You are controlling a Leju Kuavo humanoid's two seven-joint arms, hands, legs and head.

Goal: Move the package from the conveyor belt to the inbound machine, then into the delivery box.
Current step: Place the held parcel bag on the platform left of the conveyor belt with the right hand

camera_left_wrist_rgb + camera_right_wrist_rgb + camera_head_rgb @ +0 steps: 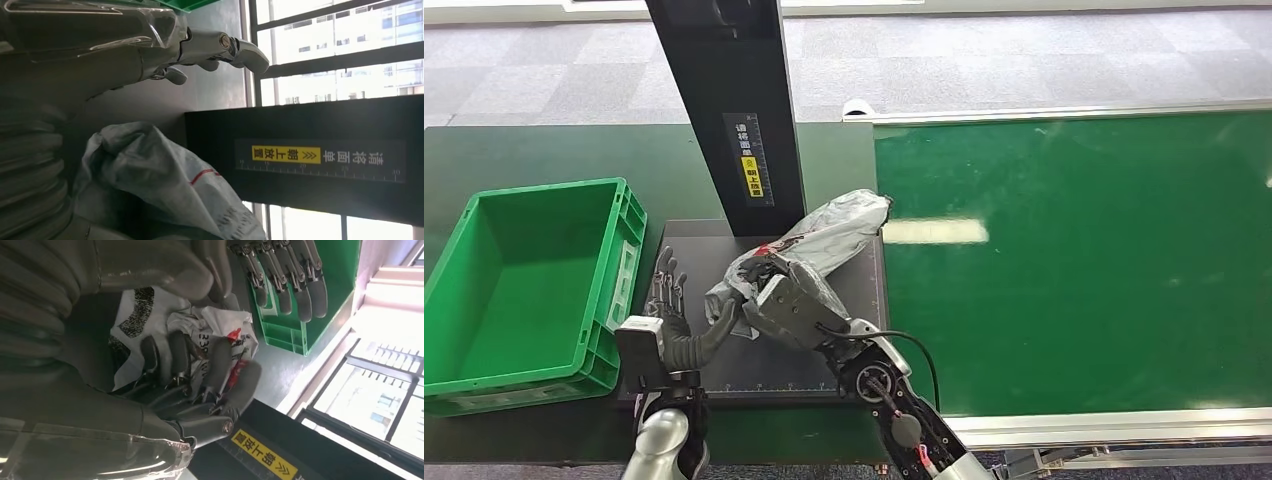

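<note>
The right hand (784, 300) hides the near end of the package (829, 238).

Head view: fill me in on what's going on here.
The right hand grips a grey plastic mail package lying on the black inbound machine platform, beside the green conveyor belt. The left hand is held open against the package's near end. The green delivery box waits empty on the left.
</note>
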